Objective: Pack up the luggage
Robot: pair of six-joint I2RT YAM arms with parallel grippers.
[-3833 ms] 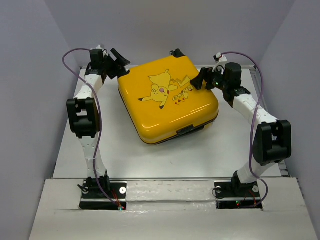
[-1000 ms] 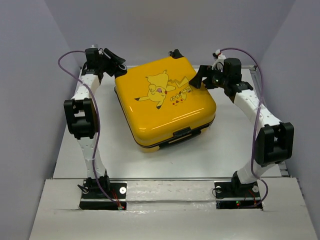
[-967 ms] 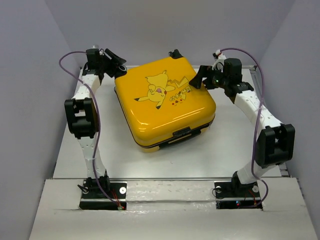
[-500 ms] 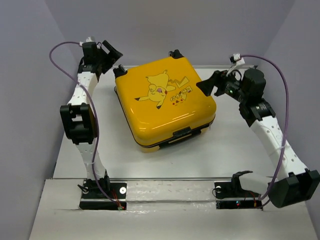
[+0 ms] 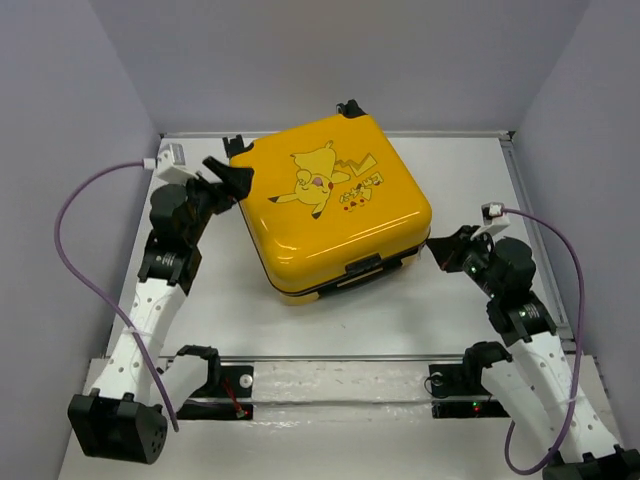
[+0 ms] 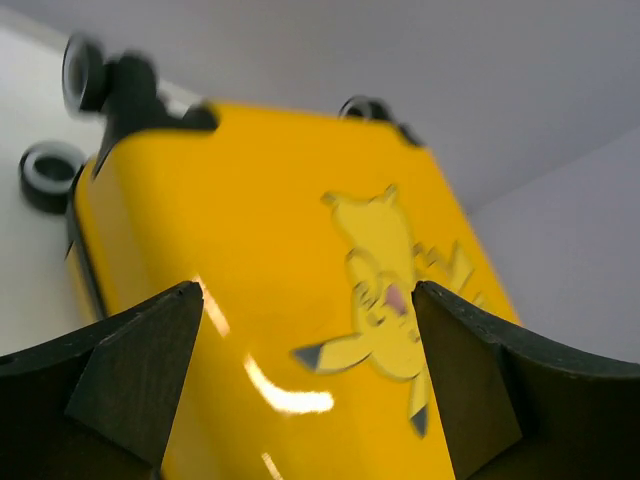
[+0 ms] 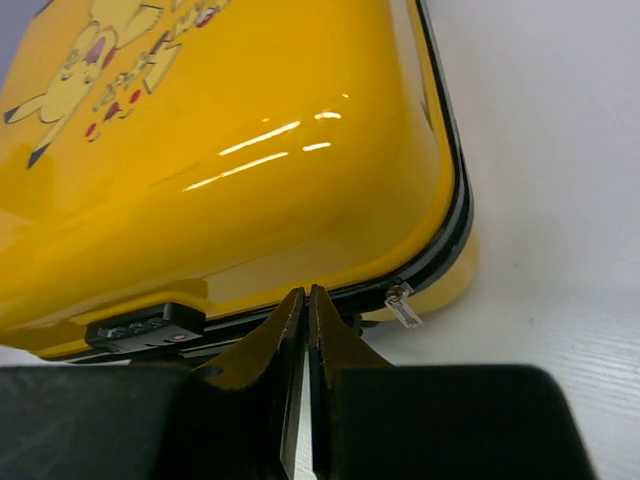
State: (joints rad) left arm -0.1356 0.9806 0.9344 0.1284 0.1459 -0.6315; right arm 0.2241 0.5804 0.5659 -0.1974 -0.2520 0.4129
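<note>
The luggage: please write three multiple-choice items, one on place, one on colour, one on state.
1. Where does the luggage lie? A. on the table B. on a shelf C. held in the air
2. Its shell is: A. red B. yellow C. blue
3. The right fingers are: A. wide open B. shut on a cloth C. shut, empty
Answers: 1 A, it rests flat on the white top; 2 B, glossy yellow in every view; 3 C, the tips meet with nothing between.

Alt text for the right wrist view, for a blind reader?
A closed glossy yellow hard-shell suitcase with a Pikachu cartoon lies on a white table. The shut right end effector points at its black seam, between a black combination lock and a small silver zipper pull.
</note>
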